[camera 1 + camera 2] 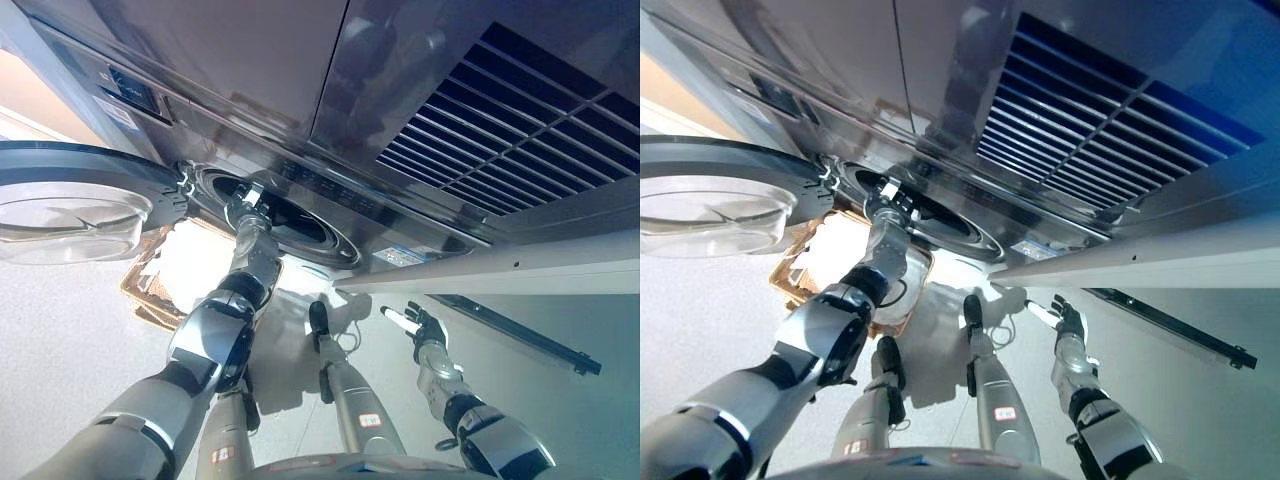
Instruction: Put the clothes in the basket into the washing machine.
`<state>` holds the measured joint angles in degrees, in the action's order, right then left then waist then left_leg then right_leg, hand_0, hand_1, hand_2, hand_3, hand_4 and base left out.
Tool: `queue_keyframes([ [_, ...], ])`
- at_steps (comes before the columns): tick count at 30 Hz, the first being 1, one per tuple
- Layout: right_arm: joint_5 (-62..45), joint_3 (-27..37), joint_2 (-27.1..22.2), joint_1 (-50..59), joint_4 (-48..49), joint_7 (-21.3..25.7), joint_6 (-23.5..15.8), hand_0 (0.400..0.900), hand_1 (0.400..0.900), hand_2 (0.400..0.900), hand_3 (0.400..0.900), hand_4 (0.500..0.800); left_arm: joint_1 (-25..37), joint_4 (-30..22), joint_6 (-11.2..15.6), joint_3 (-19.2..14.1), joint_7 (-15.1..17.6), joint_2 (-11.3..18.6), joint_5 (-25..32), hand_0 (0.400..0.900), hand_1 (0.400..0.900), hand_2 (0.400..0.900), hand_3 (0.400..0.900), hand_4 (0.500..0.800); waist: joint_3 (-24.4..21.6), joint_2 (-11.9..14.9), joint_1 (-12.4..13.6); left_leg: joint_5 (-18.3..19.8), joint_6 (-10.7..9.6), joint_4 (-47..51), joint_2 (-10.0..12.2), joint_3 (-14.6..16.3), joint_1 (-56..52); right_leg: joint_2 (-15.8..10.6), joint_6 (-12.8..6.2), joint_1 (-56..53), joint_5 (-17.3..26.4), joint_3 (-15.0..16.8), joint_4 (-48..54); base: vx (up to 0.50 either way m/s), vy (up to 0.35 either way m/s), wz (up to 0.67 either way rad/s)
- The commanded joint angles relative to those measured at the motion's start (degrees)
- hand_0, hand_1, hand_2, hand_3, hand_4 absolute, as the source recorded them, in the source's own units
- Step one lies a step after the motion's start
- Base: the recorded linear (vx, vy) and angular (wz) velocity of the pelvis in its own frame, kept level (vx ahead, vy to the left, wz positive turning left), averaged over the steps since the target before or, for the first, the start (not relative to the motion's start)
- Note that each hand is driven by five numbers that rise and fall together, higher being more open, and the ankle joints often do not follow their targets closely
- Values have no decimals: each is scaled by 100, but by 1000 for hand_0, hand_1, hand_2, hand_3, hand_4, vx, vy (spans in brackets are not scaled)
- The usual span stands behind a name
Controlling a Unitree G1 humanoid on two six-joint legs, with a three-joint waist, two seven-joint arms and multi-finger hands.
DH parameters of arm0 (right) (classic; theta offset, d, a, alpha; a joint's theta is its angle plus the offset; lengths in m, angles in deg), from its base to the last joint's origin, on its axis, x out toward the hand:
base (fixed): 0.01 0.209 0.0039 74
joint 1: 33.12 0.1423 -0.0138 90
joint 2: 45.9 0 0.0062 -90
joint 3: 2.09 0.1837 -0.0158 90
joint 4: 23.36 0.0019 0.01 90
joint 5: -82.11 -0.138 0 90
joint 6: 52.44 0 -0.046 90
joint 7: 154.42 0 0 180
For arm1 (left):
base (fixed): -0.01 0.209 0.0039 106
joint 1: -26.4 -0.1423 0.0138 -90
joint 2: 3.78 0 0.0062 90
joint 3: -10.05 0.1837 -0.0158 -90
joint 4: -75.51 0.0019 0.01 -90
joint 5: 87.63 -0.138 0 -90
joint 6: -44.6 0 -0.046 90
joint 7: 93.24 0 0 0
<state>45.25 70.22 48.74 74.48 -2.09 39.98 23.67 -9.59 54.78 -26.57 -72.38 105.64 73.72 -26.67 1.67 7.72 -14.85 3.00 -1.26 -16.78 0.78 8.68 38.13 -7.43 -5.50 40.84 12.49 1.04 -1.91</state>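
Observation:
The washing machine's round drum opening is dark, and its glass door stands swung open to the left. A wicker basket sits on the floor below the opening with white clothes in it. My left hand reaches up over the basket to the rim of the opening; its fingers are hidden at the rim, and I see no cloth in it. My right hand hangs low at the right with straight fingers, holding nothing.
A dark appliance front with a slatted vent grille is above the drum opening, up to the right. A pale ledge juts out below it. A dark rail lies on the floor at the right.

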Motion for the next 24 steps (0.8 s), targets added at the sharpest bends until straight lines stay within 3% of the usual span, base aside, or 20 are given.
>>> queue_keyframes([
  [1,119,301,-596,137,-255,10,-239,900,900,900,900,800,818,-187,277,-227,-657,244,184,900,900,900,900,800,-87,-312,-79,-297,6,805,-111,-286,-248,467,5,-445,-54,-378,289,40,-74,3],
  [4,143,340,-612,93,-280,-21,-230,900,900,900,900,800,738,-127,214,-204,-740,241,169,900,900,900,900,800,-132,-323,-57,-321,-10,844,-106,-322,-268,470,9,-466,-69,-405,296,22,-44,7],
  [6,160,358,-591,80,-298,-24,-227,900,900,900,900,800,586,-94,214,-91,-613,328,-178,900,900,900,900,800,-164,-354,13,-358,-28,904,-112,-382,-323,460,11,-525,-79,-444,313,12,-52,15],
  [9,158,340,-529,127,-294,4,-260,900,900,900,900,800,372,66,173,49,-346,393,-799,900,900,900,900,800,-179,-371,104,-388,-41,936,-110,-441,-425,443,23,-636,-108,-499,310,6,-41,17],
  [13,130,295,-438,227,-363,15,-228,900,900,900,900,800,-4,574,-205,346,-119,589,-1867,900,900,900,900,800,-221,-375,240,-441,-60,1084,-86,-519,-759,436,35,-948,-170,-585,315,19,-45,15],
  [15,231,286,-418,211,-414,38,-213,900,900,900,900,800,-271,779,-418,615,30,702,-2759,900,900,900,900,800,-214,-357,287,-490,-75,1200,-72,-540,-1012,433,30,-1192,-195,-626,344,24,-36,10],
  [16,232,287,-416,209,-414,38,-214,900,900,900,900,800,-274,777,-419,616,33,702,-2763,900,900,900,900,800,-201,-351,289,-494,-75,1212,-72,-539,-1035,433,30,-1212,-195,-624,349,21,-17,5],
  [17,263,286,-404,195,-436,35,-188,900,900,900,900,800,-437,829,-500,671,-12,708,-2906,900,900,900,900,800,-199,-350,320,-514,-81,1278,-65,-546,-1163,441,30,-1311,-208,-640,366,18,-26,11],
  [18,372,315,-377,216,-535,45,-120,900,900,900,900,800,-849,1142,-779,889,73,755,-3761,900,900,900,900,800,-213,-359,392,-593,-111,1451,-34,-550,-1458,449,30,-1532,-253,-700,391,27,-31,17],
  [19,388,382,-397,222,-563,48,-86,900,900,900,900,800,-1175,1197,-884,1022,79,782,-4204,900,900,900,900,800,-231,-367,437,-644,-130,1555,-5,-549,-1628,455,26,-1660,-284,-737,392,46,-32,18],
  [21,467,483,-411,248,-656,-2,-18,900,900,900,900,800,-1676,1341,-992,1004,-101,801,-4532,900,900,900,900,800,-287,-372,530,-685,-152,1717,30,-546,-1939,485,37,-1905,-369,-777,390,43,-19,14],
  [24,570,705,-503,131,-784,-134,114,900,900,900,900,800,-2492,1319,-967,693,-335,825,-4564,900,900,900,900,800,-309,-404,700,-707,-160,1842,43,-593,-2329,510,66,-2294,-524,-873,358,20,-26,24],
])
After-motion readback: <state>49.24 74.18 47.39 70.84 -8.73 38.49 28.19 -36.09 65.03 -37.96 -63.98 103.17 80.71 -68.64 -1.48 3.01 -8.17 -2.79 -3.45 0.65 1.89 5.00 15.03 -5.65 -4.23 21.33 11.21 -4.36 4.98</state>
